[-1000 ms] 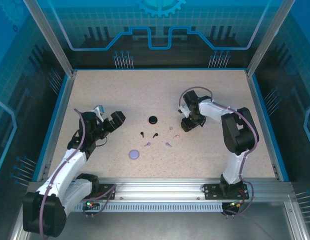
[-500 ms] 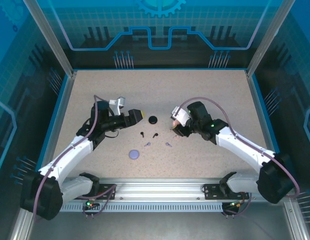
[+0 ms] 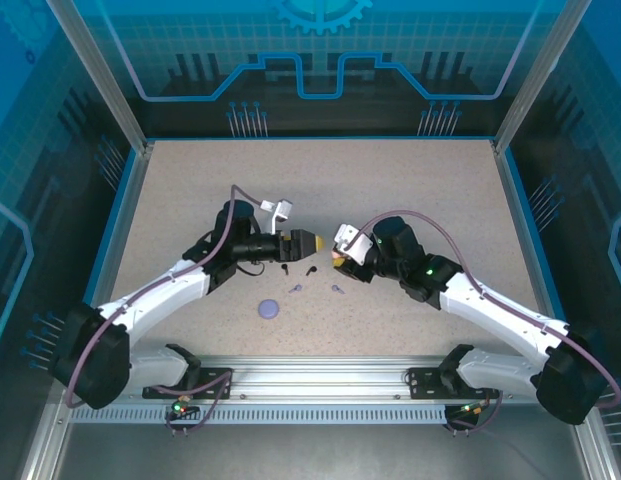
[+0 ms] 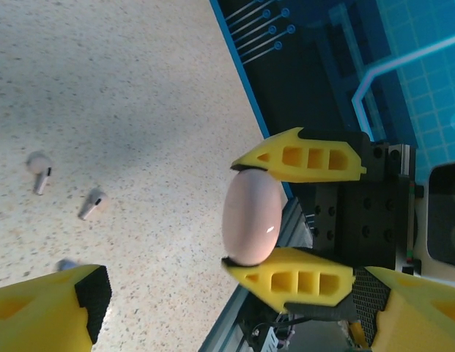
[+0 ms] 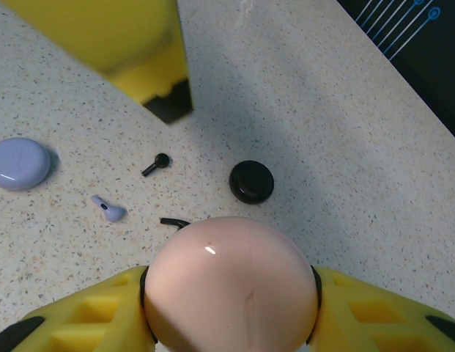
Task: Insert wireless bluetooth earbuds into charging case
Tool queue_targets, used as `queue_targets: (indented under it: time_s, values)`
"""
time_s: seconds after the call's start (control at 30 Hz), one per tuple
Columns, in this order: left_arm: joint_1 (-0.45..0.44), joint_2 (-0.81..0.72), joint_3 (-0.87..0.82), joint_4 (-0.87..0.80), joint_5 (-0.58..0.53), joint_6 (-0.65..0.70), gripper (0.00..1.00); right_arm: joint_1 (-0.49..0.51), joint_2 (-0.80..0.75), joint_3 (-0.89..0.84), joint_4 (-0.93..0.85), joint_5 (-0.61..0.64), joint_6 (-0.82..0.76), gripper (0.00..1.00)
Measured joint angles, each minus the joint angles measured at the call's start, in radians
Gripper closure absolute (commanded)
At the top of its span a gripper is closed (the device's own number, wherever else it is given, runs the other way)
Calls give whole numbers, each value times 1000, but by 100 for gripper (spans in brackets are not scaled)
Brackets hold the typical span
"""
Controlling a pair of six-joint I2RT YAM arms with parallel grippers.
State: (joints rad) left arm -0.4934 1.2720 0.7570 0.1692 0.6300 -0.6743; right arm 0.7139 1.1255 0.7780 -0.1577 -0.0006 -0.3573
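The right tool (image 3: 342, 256) is clenched on a pink case (image 5: 231, 282), held above the counter (image 3: 190, 180). The left wrist view shows this case edge-on between yellow fingers (image 4: 304, 141). The left tool (image 3: 305, 241), just beside, is spread wide and holds nothing. The right wrist view shows what lies below: a black case (image 5: 251, 181), a black earbud (image 5: 155, 164), a lavender earbud (image 5: 108, 210) and a lavender case (image 5: 18, 163), all loose and apart. Two pale earbuds (image 4: 39, 169) lie on the counter in the left wrist view. The counter is speckled beige with a blue rim (image 3: 117, 225), and blue patterned walls (image 3: 310, 50) stand around it.
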Motion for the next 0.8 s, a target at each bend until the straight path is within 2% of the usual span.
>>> queue_targets:
  time_s: [0.2,0.43,0.8]
  values:
    - [-54,73,21,44,5,-5,21,13,1,0,3,15,0,54]
    - [-76,108,32,47,8,-4,30,16,13,1,10,23,0,54]
    - [-96,140,72,46,15,7,49,27,34,17,16,26,0,54]
